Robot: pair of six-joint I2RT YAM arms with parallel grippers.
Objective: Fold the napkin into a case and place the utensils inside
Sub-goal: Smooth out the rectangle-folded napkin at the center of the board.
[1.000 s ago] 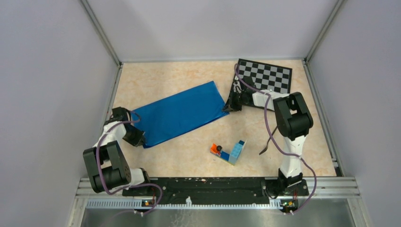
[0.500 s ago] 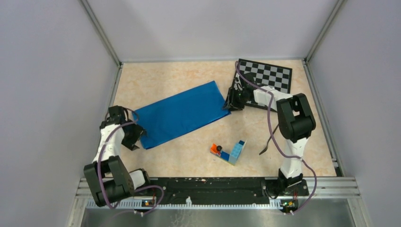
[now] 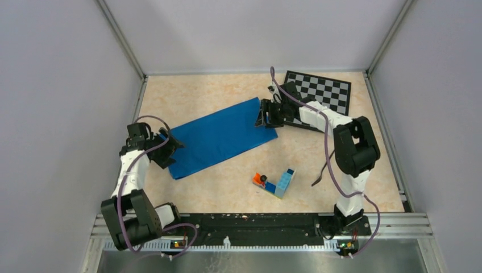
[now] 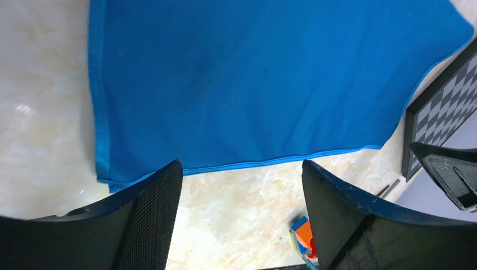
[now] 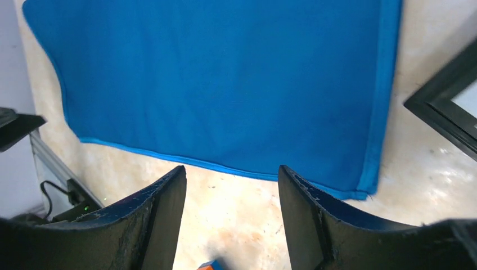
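The blue napkin (image 3: 219, 138) lies flat on the table as a long folded strip, slanting from near left to far right. It fills the upper part of the left wrist view (image 4: 253, 84) and of the right wrist view (image 5: 225, 79). My left gripper (image 3: 170, 145) hovers over its near-left end, open, with nothing between the fingers (image 4: 242, 169). My right gripper (image 3: 263, 114) hangs over its far-right end, open and empty too (image 5: 230, 171). A dark fork (image 3: 322, 170) lies on the table at the right, by the right arm. The knife does not show.
A black-and-white chessboard (image 3: 321, 91) lies at the far right, its corner close to the napkin's right end. A small block of blue, orange and red toy bricks (image 3: 275, 182) sits near the front middle. Grey walls close in the table on three sides.
Both grippers have opened and let go of the napkin's ends. The left one has risen and moved in over the left end; the right one has moved left and farther away over the right end.
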